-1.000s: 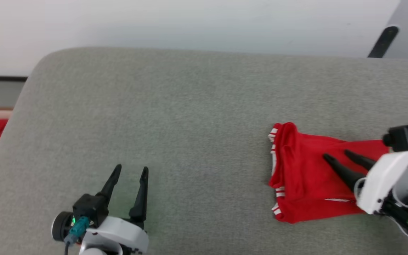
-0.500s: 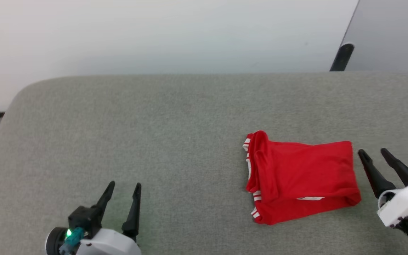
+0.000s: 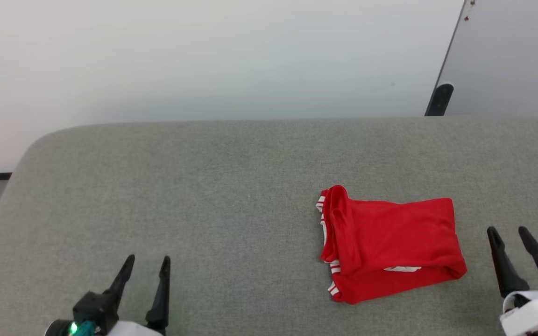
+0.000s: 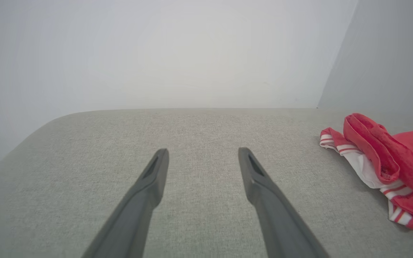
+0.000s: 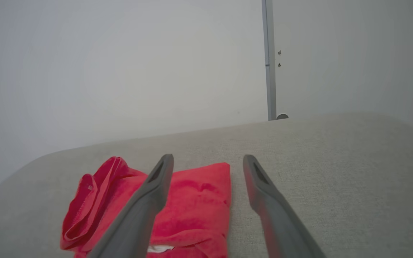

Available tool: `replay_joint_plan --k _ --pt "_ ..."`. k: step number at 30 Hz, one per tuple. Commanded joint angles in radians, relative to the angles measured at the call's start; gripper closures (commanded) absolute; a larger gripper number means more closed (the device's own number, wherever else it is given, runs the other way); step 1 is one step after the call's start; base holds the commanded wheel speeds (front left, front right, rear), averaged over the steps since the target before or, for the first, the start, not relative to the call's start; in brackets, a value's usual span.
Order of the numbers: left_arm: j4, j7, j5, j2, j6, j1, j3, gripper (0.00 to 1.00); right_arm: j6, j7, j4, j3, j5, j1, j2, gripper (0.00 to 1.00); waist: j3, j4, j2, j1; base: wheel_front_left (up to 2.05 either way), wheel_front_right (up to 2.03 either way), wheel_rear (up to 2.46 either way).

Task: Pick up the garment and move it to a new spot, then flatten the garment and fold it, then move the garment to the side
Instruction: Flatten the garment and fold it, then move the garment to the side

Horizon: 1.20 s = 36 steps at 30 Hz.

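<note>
Red folded garment [image 3: 390, 242], white strip [image 3: 402, 269] unreadable, grey cushion [image 3: 203, 186], left gripper [image 3: 148, 257] and right gripper [image 3: 507, 229] fingers spread empty

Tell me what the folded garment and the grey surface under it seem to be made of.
The garment: soft matte fabric, probably a knit; it creases limply, with ribbed-looking striped trim. The grey surface: matte woven cloth, likely over padding; fine speckled weave, rounded corner.

Bright red across the garment [image 3: 390, 247], with red-and-white striped trim along its left edge and a sliver of white at the near fold. Speckled grey-green on the padded surface [image 3: 180, 186]. Matte black on the left gripper [image 3: 148, 257] and the right gripper [image 3: 507, 229]. Off-white on the far wall [image 3: 203, 56].
</note>
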<state>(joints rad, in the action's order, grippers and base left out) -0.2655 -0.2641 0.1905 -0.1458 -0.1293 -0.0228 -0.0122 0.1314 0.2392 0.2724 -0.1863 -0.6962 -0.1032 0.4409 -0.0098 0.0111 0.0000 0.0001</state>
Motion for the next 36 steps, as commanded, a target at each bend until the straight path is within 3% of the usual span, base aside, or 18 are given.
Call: replay_joint_plan --k 1,18,36 --pt "0.011 0.0 -0.008 -0.002 -0.001 0.019 0.007 0.0 -0.002 0.008 -0.012 0.015 0.017 0.025 -0.014 0.0 -0.007 0.007 0.0 -0.0001 0.0 0.0 0.0" --pt "0.178 0.0 -0.03 0.016 0.025 0.208 0.035 0.0 -0.002 -0.043 -0.218 0.157 0.148 0.217 -0.146 0.0 -0.029 0.032 0.0 -0.0001 0.0 0.0 0.0" --pt "0.186 0.0 -0.022 0.015 0.035 0.192 0.013 0.0 -0.002 -0.089 -0.267 0.188 0.166 0.233 -0.182 0.0 -0.02 0.03 0.0 -0.0001 0.0 0.0 0.0"
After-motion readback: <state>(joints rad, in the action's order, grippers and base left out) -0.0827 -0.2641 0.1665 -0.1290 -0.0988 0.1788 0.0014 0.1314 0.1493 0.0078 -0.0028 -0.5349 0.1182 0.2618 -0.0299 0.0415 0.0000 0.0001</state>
